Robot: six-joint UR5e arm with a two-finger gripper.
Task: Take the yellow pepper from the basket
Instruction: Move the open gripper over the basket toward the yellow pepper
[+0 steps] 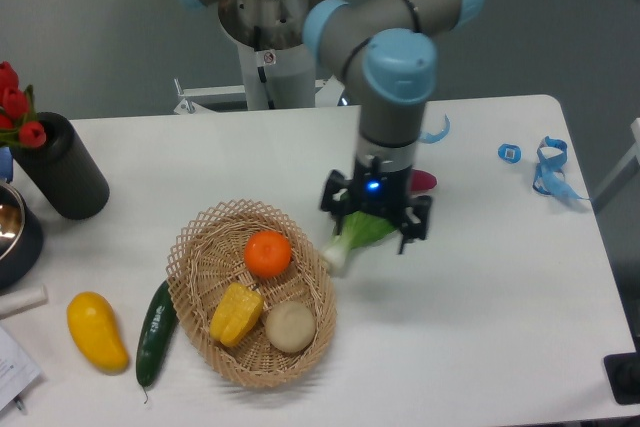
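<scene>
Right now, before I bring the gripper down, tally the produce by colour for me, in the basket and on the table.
Yellow: 2, the yellow pepper in the basket and the oval fruit
Orange: 1, the orange
Tan: 1, the round piece
Green: 2, the cucumber and the bok choy
Purple-red: 1, the part-hidden piece
Total: 7

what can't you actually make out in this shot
- Bok choy: leafy end hidden under the claw.
- Purple vegetable: mostly behind the arm.
- Metal bowl and red flowers: cut off by the left edge.
- Yellow pepper in the basket: underside not visible.
</scene>
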